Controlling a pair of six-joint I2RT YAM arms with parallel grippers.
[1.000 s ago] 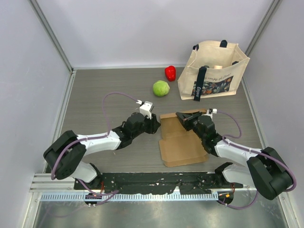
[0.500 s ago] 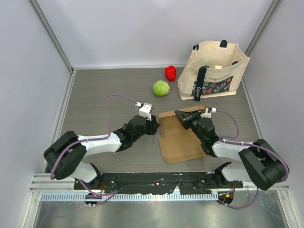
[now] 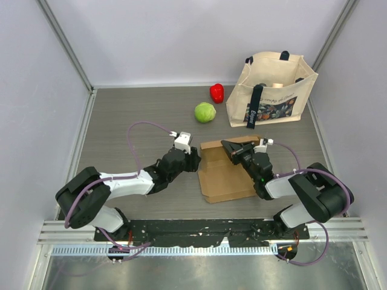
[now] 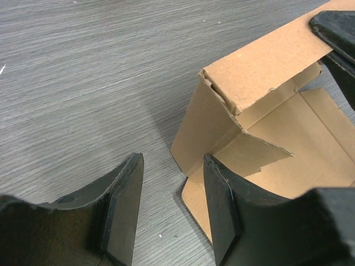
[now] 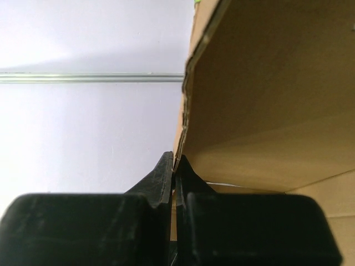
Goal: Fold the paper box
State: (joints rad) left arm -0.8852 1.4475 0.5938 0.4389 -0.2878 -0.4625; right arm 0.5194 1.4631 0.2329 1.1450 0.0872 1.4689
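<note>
Your paper box (image 3: 227,178), a plain brown corrugated cardboard mailer with creased flaps, lies mid-surface between the two arms. Its base is flat and its far panel is lifted up off the grey wood-grain surface (image 3: 121,121). In the left wrist view that raised panel (image 4: 260,77) stands with its top lip bent over, and a side flap leans inward at the left corner. Your right hand (image 3: 229,147) is clamped on the top edge of that panel; its own camera shows the two black fingers pressed together with the cardboard edge pinched between them (image 5: 175,162). Your left hand (image 4: 171,162) sits just beside the box's left corner, fingers apart, nothing between them and not touching the cardboard. So you appear to be early in the fold: one wall is being raised and the rest remains flat. Next, you likely need the left hand to come in on the left flap and stand it up square while the right holds its pinch; the grip is thin, so go gently. Well behind sit a round green vegetable (image 3: 205,112), a red pepper (image 3: 216,92) and a beige canvas tote bag (image 3: 272,90), all clear of the work.
</note>
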